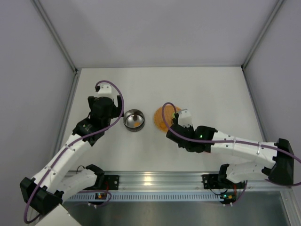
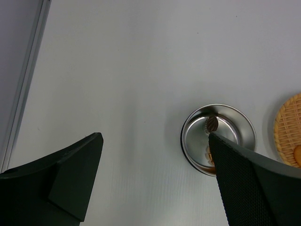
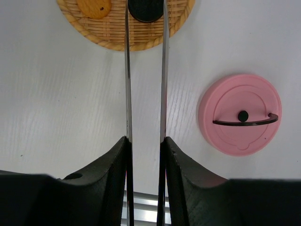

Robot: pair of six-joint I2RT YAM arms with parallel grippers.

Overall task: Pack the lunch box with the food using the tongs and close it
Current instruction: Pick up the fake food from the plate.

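Note:
The lunch box, a shiny steel bowl point(image 1: 134, 120) point(image 2: 241, 123), stands at mid-table. It holds a dark brown piece of food point(image 2: 211, 123) and an orange piece point(image 2: 209, 163). Its pink lid point(image 3: 240, 114) lies flat on the table, black handle up. My right gripper point(image 3: 145, 141) point(image 1: 181, 123) is shut on the tongs point(image 3: 128, 70). The two arms of the tongs reach onto the orange woven disc point(image 3: 117, 35) and sit on either side of a black piece point(image 3: 146, 9). An orange piece point(image 3: 94, 7) lies beside it. My left gripper point(image 2: 154, 141) point(image 1: 112, 114) hangs open and holds nothing, just left of the bowl.
The orange woven disc point(image 1: 161, 120) point(image 2: 287, 127) lies right of the bowl. A metal rail point(image 1: 155, 181) runs along the near table edge. Grey walls enclose the left, back and right sides.

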